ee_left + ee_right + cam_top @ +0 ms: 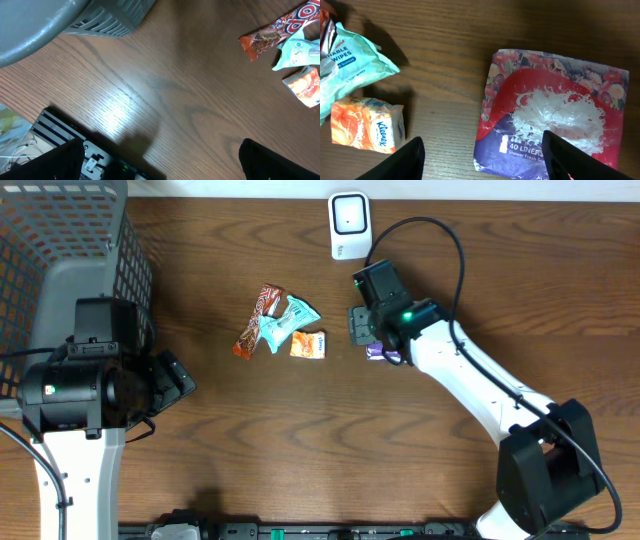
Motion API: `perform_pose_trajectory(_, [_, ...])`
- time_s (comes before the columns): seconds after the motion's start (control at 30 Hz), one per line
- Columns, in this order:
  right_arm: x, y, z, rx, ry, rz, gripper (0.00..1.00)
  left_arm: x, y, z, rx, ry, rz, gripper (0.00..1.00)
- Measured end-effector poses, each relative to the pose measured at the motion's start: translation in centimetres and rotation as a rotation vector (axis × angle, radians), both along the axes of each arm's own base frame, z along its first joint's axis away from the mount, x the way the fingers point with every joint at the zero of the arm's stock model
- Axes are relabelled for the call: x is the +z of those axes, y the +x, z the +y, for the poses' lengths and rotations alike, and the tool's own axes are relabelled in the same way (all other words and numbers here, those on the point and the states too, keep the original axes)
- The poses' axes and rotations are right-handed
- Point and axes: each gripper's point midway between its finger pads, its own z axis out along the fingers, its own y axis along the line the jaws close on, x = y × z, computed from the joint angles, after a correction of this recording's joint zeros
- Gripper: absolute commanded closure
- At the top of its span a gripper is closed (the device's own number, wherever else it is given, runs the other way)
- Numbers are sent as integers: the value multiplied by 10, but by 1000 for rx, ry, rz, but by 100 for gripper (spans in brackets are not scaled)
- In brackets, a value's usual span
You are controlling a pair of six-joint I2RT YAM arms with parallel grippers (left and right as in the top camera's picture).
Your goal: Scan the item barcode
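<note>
Right wrist view showed the right pincer point(482, 150) with jaws apart and empty, over the liner packet point(555, 115), which lay flat toward the far edge of the worktop point(220, 470), near the scanner point(348, 225). One finger sat above the packet, not beside it. I judged it should centre first, then grip the packet's edges, keeping its printed faces clear. The left pincer point(160, 165) hung wide apart by the left edge.

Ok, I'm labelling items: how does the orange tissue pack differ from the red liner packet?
The tissue pack is orange and white; the liner packet is red and purple with flowers. The tissue pack looks smaller and blockier, the liner packet wider and flatter. The liner packet lies partly under one finger of the right end effector; the tissue pack sits aside. Both rest on the table, unheld.
</note>
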Motion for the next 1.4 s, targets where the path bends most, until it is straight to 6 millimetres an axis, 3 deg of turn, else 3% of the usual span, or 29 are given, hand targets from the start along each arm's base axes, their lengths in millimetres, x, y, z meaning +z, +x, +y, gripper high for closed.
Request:
perform_pose_trajectory(0.53, [1,1,-5,-35,-32,-17,20,0,0,0,0,0,0,2])
perform_pose_trajectory(1.4, [1,1,-5,-36,-33,-16,16,0,0,0,0,0,0,2])
